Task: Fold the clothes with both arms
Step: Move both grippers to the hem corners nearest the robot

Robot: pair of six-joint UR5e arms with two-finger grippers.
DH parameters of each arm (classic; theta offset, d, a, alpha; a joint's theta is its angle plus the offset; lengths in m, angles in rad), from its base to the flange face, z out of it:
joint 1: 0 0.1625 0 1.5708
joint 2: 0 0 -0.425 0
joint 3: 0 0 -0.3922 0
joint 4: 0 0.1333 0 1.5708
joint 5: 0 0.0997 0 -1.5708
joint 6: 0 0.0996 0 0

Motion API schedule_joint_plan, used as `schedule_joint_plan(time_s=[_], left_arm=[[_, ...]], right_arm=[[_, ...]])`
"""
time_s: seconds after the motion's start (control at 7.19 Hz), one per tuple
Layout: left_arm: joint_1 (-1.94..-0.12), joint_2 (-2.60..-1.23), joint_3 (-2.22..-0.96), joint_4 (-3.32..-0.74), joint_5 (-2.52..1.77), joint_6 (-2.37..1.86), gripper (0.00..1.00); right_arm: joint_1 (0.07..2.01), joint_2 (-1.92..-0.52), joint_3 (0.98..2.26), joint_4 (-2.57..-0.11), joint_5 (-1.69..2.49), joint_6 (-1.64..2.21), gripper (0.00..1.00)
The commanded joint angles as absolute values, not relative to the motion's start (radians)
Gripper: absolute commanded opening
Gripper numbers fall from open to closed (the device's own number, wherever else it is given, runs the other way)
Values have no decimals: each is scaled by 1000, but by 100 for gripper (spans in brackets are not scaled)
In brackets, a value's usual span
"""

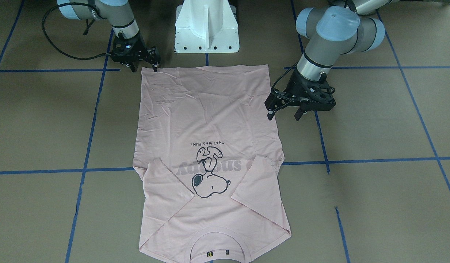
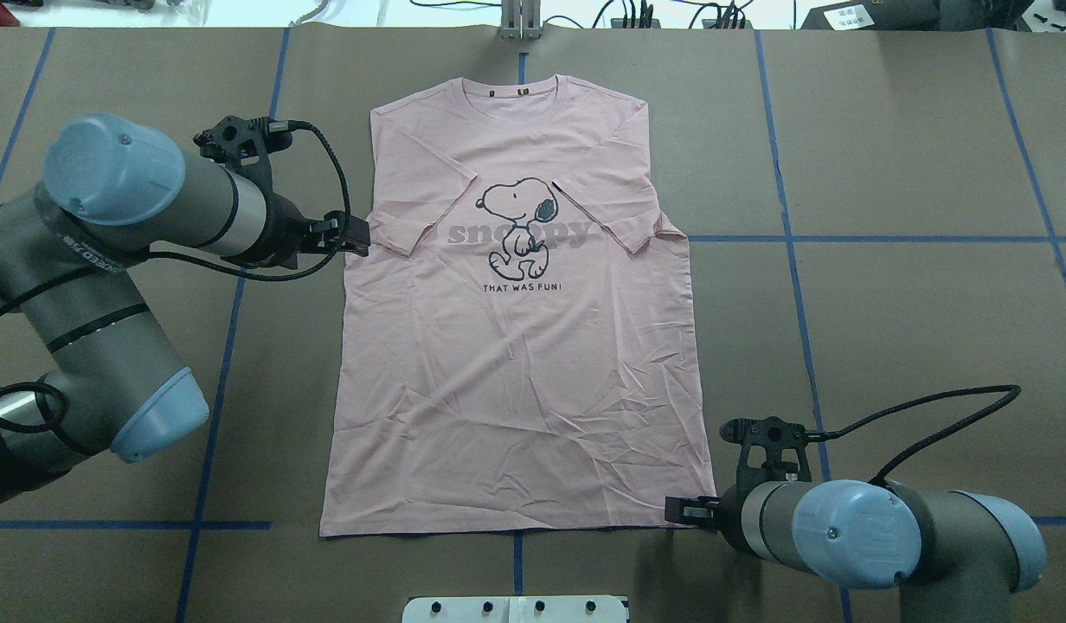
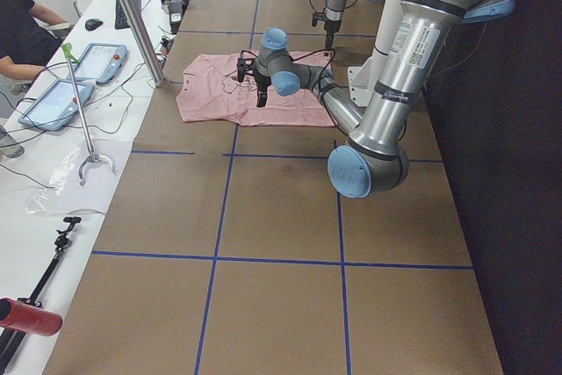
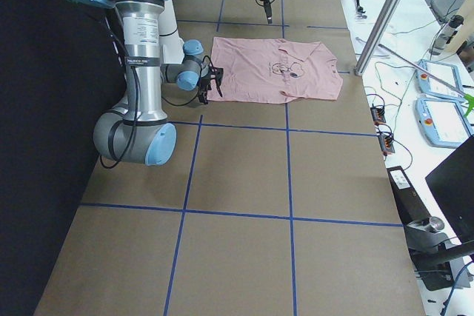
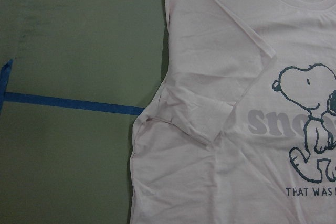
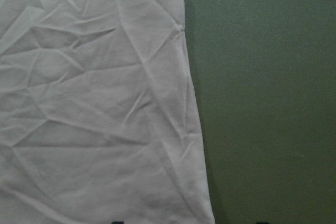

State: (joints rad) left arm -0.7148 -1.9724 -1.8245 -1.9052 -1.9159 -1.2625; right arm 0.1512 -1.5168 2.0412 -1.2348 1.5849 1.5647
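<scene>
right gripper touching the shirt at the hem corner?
Cannot tell. The front-facing view shows the right gripper open, straddling the hem corner of the T-shirt, but no view shows contact or a gap.

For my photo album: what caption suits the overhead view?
Left gripper and right gripper flank a flat pink Snoopy T-shirt, sleeves folded in, on a brown table.

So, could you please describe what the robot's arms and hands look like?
Both the left arm and right arm are grey metal tubes with light blue joint caps. Looping black cables run to the black two-finger left hand and right hand.
</scene>
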Motion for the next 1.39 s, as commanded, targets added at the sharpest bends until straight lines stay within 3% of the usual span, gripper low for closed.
schedule_joint_plan(time_s=[0.0,0.14,0.28,0.83,1.25], left_arm=[[-715,-1977,-1827,-1905,-1916,-1262,100],[-712,-1979,-1825,-1904,-1916,-1262,100],[-712,-1977,-1825,-1905,-1916,-1262,100],[-710,-1961,-1830,-1902,-1919,-1279,100],[-498,-1708,-2029,-1901,-1814,-1541,100]], right_arm=[[150,-1516,2042,-1235,1601,1565,33],[150,-1516,2042,-1235,1603,1563,8],[152,-1516,2043,-1235,1601,1563,0],[160,-1517,2086,-1235,1597,1565,0],[167,-1513,2111,-1233,1600,1563,0]])
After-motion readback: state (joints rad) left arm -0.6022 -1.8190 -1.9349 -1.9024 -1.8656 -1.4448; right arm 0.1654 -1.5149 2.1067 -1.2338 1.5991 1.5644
